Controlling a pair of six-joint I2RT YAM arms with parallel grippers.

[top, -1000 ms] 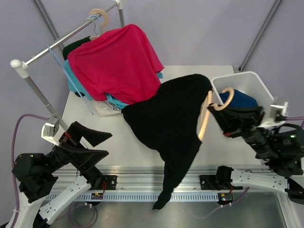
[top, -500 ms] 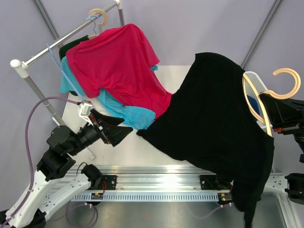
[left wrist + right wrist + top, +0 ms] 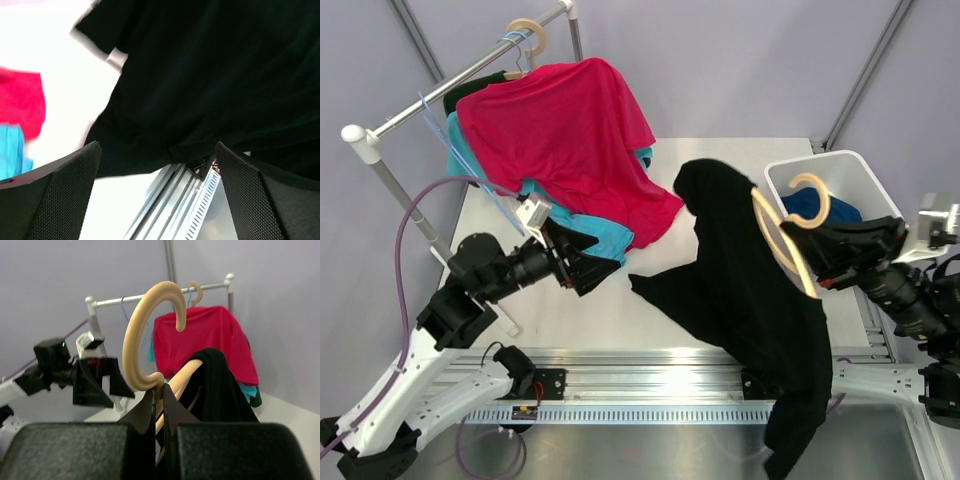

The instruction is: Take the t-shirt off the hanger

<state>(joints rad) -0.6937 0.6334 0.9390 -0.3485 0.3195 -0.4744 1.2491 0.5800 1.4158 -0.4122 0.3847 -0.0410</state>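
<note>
A black t-shirt (image 3: pixel 740 290) hangs from a pale wooden hanger (image 3: pixel 782 235) held up over the table's right half. One part of the shirt hangs over the table and another hangs past the front rail. My right gripper (image 3: pixel 820 262) is shut on the hanger's neck just below the hook. In the right wrist view the hanger (image 3: pixel 145 335) rises from between the pinched right gripper (image 3: pixel 161 390), with the t-shirt (image 3: pixel 220 385) draped behind. My left gripper (image 3: pixel 585 265) is open, left of the shirt's spread edge. In the left wrist view the left gripper (image 3: pixel 156 150) holds nothing, and the t-shirt (image 3: pixel 200 75) fills the space ahead.
A clothes rack (image 3: pixel 460 75) stands at the back left with a red shirt (image 3: pixel 560 130) and a teal one (image 3: pixel 590 235) drooping onto the white table (image 3: pixel 570 310). A white bin (image 3: pixel 840 175) holding blue cloth (image 3: pixel 825 205) sits at the back right. A metal rail (image 3: pixel 650 360) runs along the front.
The right gripper first swung the hanger and shirt out to the right, then brought them back left over the table. The left arm came down and reached right towards the shirt.
</note>
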